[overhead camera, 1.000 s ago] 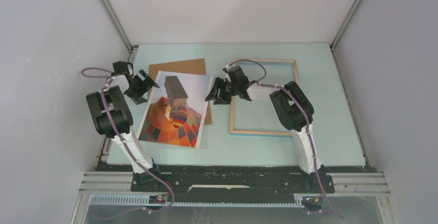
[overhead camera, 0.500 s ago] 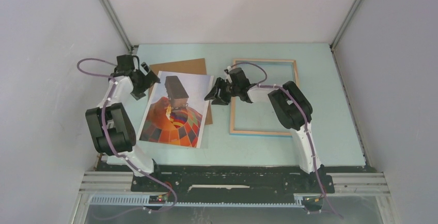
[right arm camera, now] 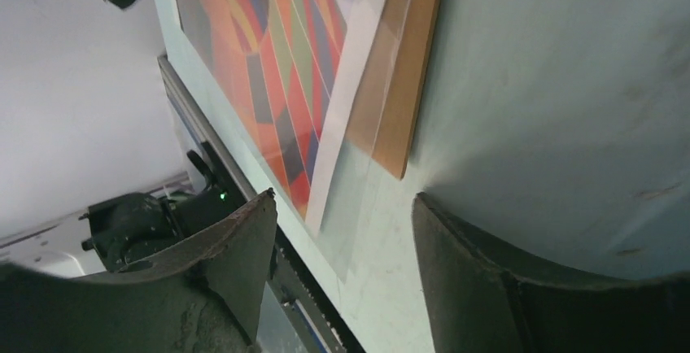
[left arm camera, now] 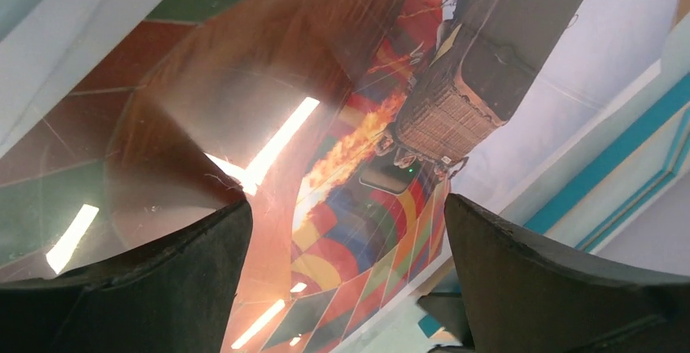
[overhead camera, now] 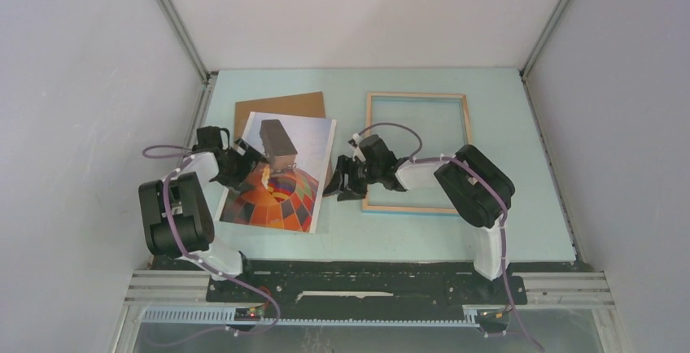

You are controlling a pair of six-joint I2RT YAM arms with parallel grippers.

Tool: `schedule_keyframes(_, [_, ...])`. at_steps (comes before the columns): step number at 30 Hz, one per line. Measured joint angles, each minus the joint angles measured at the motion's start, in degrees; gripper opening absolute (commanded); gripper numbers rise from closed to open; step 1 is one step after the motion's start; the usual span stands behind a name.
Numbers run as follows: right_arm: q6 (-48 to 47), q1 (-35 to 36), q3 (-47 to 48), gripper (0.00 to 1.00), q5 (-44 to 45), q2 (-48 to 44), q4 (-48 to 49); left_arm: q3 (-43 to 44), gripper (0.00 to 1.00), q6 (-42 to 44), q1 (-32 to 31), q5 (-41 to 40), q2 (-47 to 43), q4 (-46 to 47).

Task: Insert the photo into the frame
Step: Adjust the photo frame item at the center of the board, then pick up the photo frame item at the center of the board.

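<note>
The photo [overhead camera: 281, 178] of the orange and red balloon lies flat on the left half of the table, partly over a brown backing board [overhead camera: 281, 105]. A glossy clear sheet seems to lie on it. The frame [overhead camera: 370, 158] lies to its right, light wood side up. My left gripper [overhead camera: 244, 163] is open over the photo's left part; the left wrist view shows the photo [left arm camera: 350, 150] between the spread fingers of this gripper [left arm camera: 346, 202]. My right gripper [overhead camera: 338, 184] is open and empty between photo and frame, low over the table. The right wrist view shows this gripper [right arm camera: 343, 197], the photo's corner [right arm camera: 277, 44] and the board [right arm camera: 403, 84].
The pale green table [overhead camera: 496, 223] is closed in by white walls at the left, back and right. A black rail [overhead camera: 366, 272] with the arm bases runs along the near edge. The metal edge strip [right arm camera: 236, 182] shows close behind the right gripper's left finger.
My left gripper has come from the board's back left corner toward me, onto the photo's left part. My right gripper has moved nearer, down along the photo's right edge. Photo and frame have not moved.
</note>
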Motion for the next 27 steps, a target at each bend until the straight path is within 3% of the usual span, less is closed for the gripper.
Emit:
schedule_keyframes(15, [16.50, 4.20, -6.80, 0.65, -2.08, 3.85, 20.68, -3.69, 0.97, -6.10, 3.72, 6.88, 0.02, 6.05])
schedule_keyframes(21, [22.43, 4.26, -10.62, 0.54, -2.32, 4.11, 29.94, -4.24, 0.97, -6.47, 3.82, 7.26, -0.31, 6.88])
schedule_keyframes(27, [23.91, 4.44, -11.06, 0.46, -2.27, 2.49, 31.56, -4.50, 0.97, -6.47, 3.82, 7.48, -0.46, 7.37])
